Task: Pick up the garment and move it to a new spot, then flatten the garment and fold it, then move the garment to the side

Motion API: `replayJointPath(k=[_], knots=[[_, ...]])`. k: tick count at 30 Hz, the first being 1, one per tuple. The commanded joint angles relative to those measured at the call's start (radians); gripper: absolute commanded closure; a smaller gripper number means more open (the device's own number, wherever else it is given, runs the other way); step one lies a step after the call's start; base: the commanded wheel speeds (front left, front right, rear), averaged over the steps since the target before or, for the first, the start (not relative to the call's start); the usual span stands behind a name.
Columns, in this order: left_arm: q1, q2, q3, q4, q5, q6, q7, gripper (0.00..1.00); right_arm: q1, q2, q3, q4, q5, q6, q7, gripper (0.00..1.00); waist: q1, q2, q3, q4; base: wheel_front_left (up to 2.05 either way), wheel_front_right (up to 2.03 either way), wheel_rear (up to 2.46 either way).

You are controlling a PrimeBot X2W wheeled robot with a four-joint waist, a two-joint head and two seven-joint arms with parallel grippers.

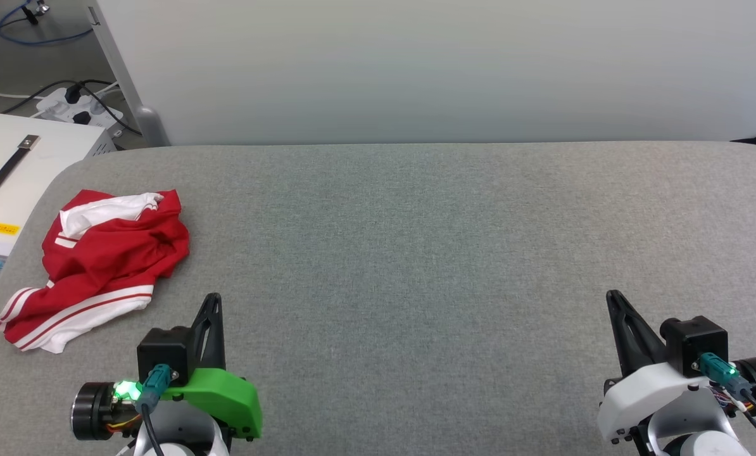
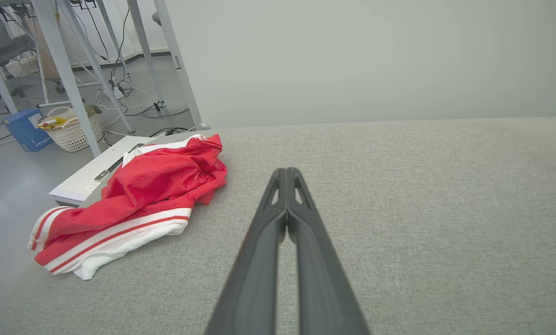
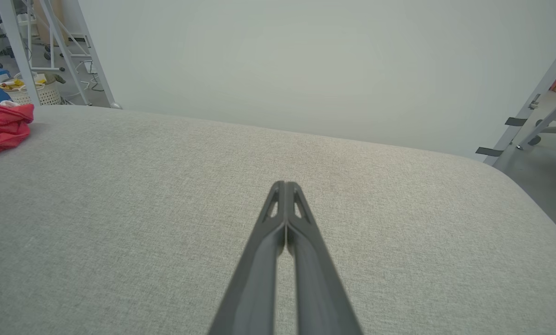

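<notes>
Left gripper (image 1: 213, 303) sits at the lower left of the head view, closed. Its two dark fingers are pressed together with nothing between them, and they point away from the robot over the bare grey worktop (image 1: 416, 253). The left wrist view shows the same: the tips meet in a single narrow point. The right gripper (image 1: 614, 299) is at the lower right, closed and empty too, fingers together above open fabric, well apart from the left one.

The garment (image 1: 112, 253) lies in a crumpled heap near the worktop's left edge. It is ahead of the left gripper and off to its left, not touching it. The red body is bunched up in folds. One white sleeve with red stripes spreads flat toward the near left edge, and a second patch of white shows on the far side of the heap. In the right wrist view, a corner of red cloth sits at the far left, well away from that gripper.

Beside the left edge of the worktop, just past the garment, stands a white case (image 1: 11, 171) with a black handle. A pale wall (image 1: 416, 63) rises behind the far edge of the worktop.
</notes>
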Motion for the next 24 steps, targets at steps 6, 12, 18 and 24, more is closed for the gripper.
replayJointPath(k=[6, 12, 18, 24], knots=[[-0.018, -0.005, 0.001, -0.002, 0.009, 0.004, -0.001, 1.00, -0.017, -0.001, 0.000, 0.002, -0.010, -0.001, 0.003, 1.00, 0.0000, -0.0001, 0.000, 0.000, 0.00, 0.00, 0.00], [-0.018, -0.005, 0.001, -0.002, 0.009, 0.004, -0.001, 1.00, -0.017, -0.001, 0.000, 0.002, -0.010, -0.001, 0.003, 1.00, 0.0000, -0.0001, 0.000, 0.000, 0.00, 0.00, 0.00], [-0.018, -0.005, 0.001, -0.002, 0.009, 0.004, -0.001, 1.00, -0.017, -0.001, 0.000, 0.002, -0.010, -0.001, 0.003, 1.00, 0.0000, -0.0001, 0.000, 0.000, 0.00, 0.00, 0.00], [-0.018, -0.005, 0.001, -0.002, 0.009, 0.004, -0.001, 1.00, -0.017, -0.001, 0.000, 0.002, -0.010, -0.001, 0.003, 1.00, 0.0000, -0.0001, 0.000, 0.000, 0.00, 0.00, 0.00]])
